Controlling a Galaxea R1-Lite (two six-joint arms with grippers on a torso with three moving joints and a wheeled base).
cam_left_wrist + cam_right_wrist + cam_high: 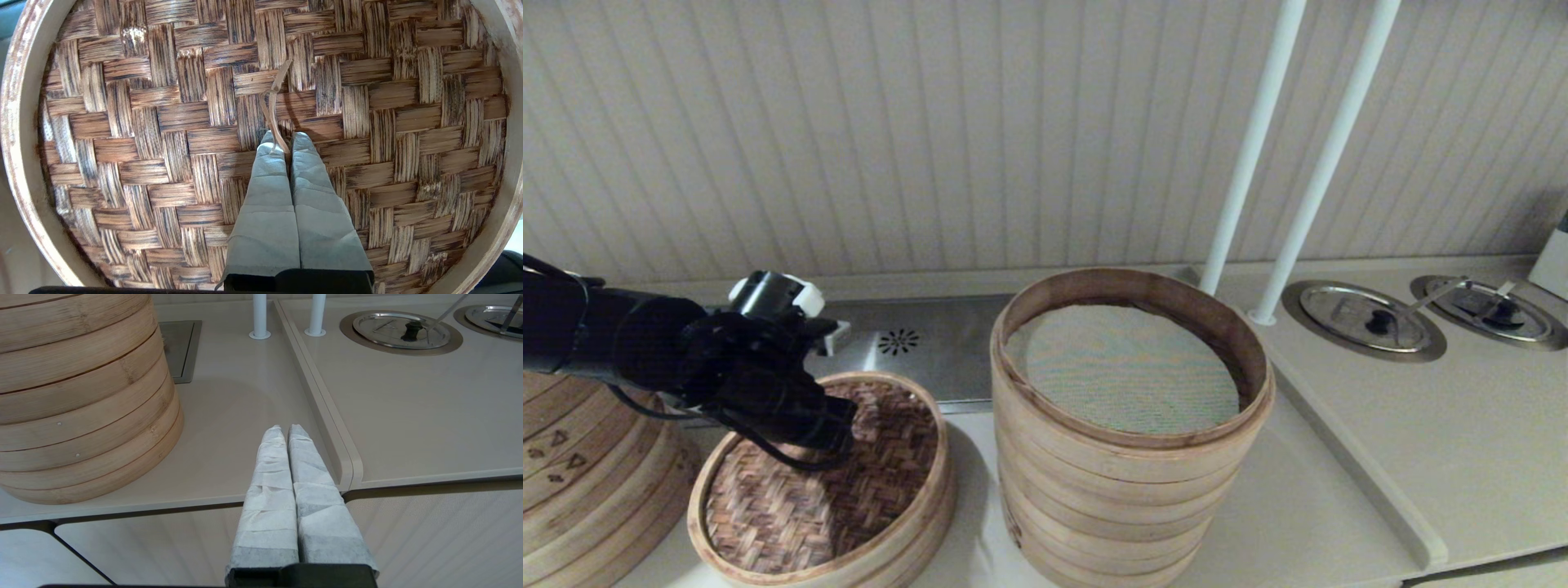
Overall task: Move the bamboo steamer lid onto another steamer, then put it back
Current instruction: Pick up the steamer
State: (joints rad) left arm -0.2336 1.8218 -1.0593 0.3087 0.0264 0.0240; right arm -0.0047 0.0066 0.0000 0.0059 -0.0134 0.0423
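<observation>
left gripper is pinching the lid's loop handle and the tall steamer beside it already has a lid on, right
Not quite. The left gripper is shut on the bamboo steamer lid at its loop handle, but the tall steamer is uncovered: the head view shows its mesh liner.

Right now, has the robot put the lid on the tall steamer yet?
Not yet. The tall steamer is open on top, its mesh liner showing. The lid sits tilted to its left. The left gripper is shut on the lid's loop handle. The right gripper waits shut near the counter edge. Both moves remain.
</observation>
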